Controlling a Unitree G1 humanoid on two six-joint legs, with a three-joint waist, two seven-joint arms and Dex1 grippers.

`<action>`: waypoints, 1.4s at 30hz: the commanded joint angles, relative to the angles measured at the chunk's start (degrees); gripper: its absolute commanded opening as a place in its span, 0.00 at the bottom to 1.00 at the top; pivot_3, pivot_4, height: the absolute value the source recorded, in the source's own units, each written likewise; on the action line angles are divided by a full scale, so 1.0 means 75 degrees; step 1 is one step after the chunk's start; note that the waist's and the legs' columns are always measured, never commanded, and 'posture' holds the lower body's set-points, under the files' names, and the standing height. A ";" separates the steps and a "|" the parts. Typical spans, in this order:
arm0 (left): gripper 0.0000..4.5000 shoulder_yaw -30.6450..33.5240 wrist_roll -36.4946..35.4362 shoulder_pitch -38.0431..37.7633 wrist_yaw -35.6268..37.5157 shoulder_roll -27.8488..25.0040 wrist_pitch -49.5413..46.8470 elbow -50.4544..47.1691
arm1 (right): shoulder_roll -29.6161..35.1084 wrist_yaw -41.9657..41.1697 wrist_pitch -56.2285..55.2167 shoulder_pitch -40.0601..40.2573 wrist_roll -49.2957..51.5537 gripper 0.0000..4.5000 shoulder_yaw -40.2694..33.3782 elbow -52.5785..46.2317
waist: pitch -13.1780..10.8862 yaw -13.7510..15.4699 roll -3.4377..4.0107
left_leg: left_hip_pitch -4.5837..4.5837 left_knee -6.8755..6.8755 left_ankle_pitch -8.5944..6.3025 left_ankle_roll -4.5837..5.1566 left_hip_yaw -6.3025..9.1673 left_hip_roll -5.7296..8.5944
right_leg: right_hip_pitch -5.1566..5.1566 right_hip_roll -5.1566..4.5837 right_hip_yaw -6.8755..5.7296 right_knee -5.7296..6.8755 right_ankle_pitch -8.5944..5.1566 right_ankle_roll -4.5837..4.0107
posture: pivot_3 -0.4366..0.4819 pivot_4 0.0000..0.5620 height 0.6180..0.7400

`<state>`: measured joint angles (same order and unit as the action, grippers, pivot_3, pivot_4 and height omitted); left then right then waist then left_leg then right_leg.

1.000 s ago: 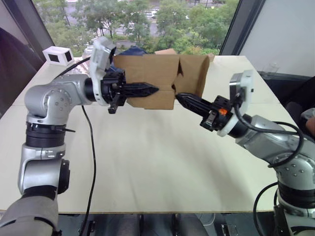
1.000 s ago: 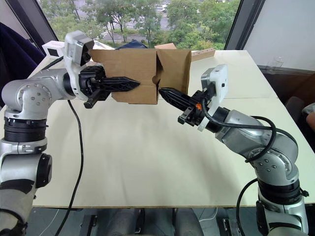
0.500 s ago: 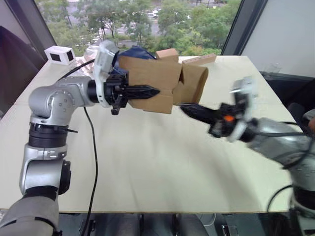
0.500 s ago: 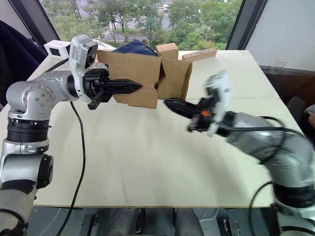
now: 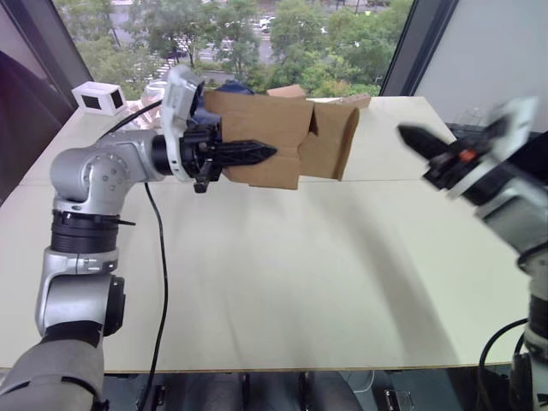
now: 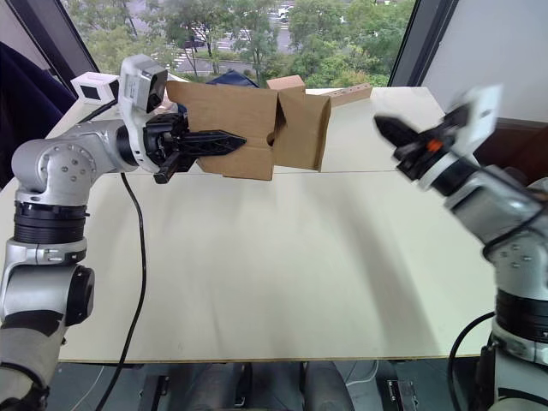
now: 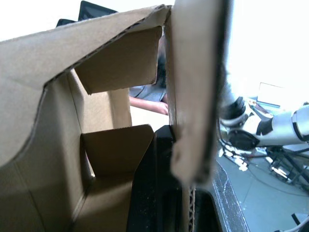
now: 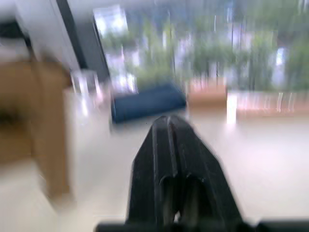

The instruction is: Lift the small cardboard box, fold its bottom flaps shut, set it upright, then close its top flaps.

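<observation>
Two grippers: the left gripper sits at upper centre of the left eye view, the right gripper at upper right, well apart from it.
Left jaws: pinching one wall of the small cardboard box; the left wrist view shows one black finger inside the box against the wall.
Right jaws: pressed together, fingers side by side and holding nothing, raised above the table.
Box position: held clear of the table, lying on its side, in the upper centre of the frame.
Flaps: one brown flap hangs open at the box's right end, angled outward; inside, in the left wrist view, short flaps stand unfolded.
Behind the box: a navy pouch, another small brown box and a long flat brown block at the table's far edge.
Far left: a white box near the upper left corner.
</observation>
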<state>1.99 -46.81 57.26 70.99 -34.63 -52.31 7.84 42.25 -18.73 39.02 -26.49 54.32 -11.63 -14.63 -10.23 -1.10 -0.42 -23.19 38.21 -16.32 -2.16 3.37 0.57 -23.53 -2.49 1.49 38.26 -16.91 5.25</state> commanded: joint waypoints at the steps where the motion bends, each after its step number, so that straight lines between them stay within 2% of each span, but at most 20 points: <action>1: 0.00 0.0204 -0.0061 0.0278 0.0044 -0.0036 0.0059 -0.0099 | -0.0374 -0.0523 -0.0232 -0.0489 -0.0204 0.00 0.0239 -0.0305 | -0.0001 -0.0005 0.0001 | -0.0004 0.0000 0.0000 0.0000 0.0004 -0.0001 | -0.0003 0.0002 -0.0001 0.0001 0.0000 0.0000 | 0.48 0.27 1.00; 5: 0.00 0.0169 -0.0011 0.0236 0.0062 -0.0078 0.0077 -0.0129 | -0.0825 -0.0983 -0.0119 -0.0730 0.0188 0.00 0.0268 -0.0506 | -0.0001 0.0011 0.0001 | -0.0004 0.0001 0.0001 -0.0001 0.0005 -0.0001 | -0.0003 0.0000 -0.0002 0.0001 0.0000 0.0000 | 0.48 0.27 1.00; 9: 0.00 0.0320 -0.0103 0.0160 -0.0034 -0.0168 0.0004 -0.0200 | -0.1274 -0.1200 0.0447 -0.0648 0.2169 0.00 -0.0106 -0.1272 | -0.0001 0.0032 0.0002 | -0.0006 0.0003 0.0001 -0.0001 0.0011 0.0005 | 0.0001 -0.0007 -0.0006 -0.0003 0.0000 0.0000 | 0.48 0.27 1.00; 23: 0.00 0.0512 -0.0271 0.0121 -0.0051 -0.0163 -0.0156 -0.0254 | -0.1599 -0.0863 0.0541 -0.0530 0.2508 0.00 -0.0141 -0.1243 | -0.0001 0.0020 0.0001 | -0.0003 0.0003 0.0001 -0.0002 0.0011 0.0003 | 0.0003 -0.0007 -0.0006 -0.0001 0.0000 0.0001 | 0.48 0.27 1.00; 30: 0.00 0.0588 -0.0391 0.0028 -0.0124 -0.0238 -0.0255 -0.0295 | -0.1018 -0.0589 0.0595 0.0076 0.4041 0.00 -0.1387 -0.1567 | -0.0001 0.0042 0.0001 | -0.0005 0.0004 0.0001 -0.0002 0.0011 0.0006 | 0.0003 -0.0013 -0.0007 -0.0003 0.0000 0.0001 | 0.48 0.27 1.00; 33: 0.00 0.0604 -0.0425 0.0037 -0.0132 -0.0213 -0.0296 -0.0293 | -0.0773 -0.0411 0.0353 0.0152 0.3389 0.00 -0.1773 -0.0931 | -0.0001 0.0036 0.0001 | -0.0001 0.0004 0.0001 -0.0002 0.0010 0.0006 | 0.0007 -0.0011 -0.0007 -0.0001 0.0001 0.0001 | 0.48 0.27 1.00; 36: 0.00 0.0582 -0.0441 0.0060 -0.0152 -0.0172 -0.0287 -0.0276 | -0.0706 -0.0344 0.0099 0.0038 0.2446 0.00 -0.1550 -0.0346 | -0.0001 0.0002 0.0001 | 0.0004 0.0003 0.0001 -0.0001 0.0007 0.0004 | 0.0009 -0.0006 -0.0005 -0.0001 0.0000 0.0001 | 0.48 0.27 1.00; 40: 0.00 0.0497 -0.0413 0.0114 -0.0148 -0.0075 -0.0229 -0.0257 | -0.0632 -0.0516 -0.0369 -0.0527 -0.0042 0.00 0.0109 0.0512 | 0.0001 -0.0036 0.0004 | 0.0008 0.0003 0.0001 -0.0001 -0.0005 0.0002 | 0.0004 0.0000 0.0004 0.0008 0.0000 0.0001 | 0.48 0.27 1.00; 42: 0.00 0.0495 -0.0398 0.0129 -0.0155 -0.0056 -0.0216 -0.0246 | -0.0831 -0.0856 -0.0538 -0.0807 -0.0599 0.00 0.0666 0.0606 | 0.0001 -0.0047 0.0006 | 0.0008 0.0002 0.0001 -0.0002 -0.0008 0.0001 | -0.0005 0.0003 0.0007 0.0013 0.0000 0.0000 | 0.48 0.27 1.00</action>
<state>4.22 -49.23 57.01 69.77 -34.69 -54.64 6.96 37.07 -22.48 37.11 -30.02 53.79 -9.47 -8.96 -10.23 -1.45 -0.37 -23.16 38.20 -16.31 -2.17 3.33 0.57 -23.60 -2.44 1.55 38.36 -16.91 5.25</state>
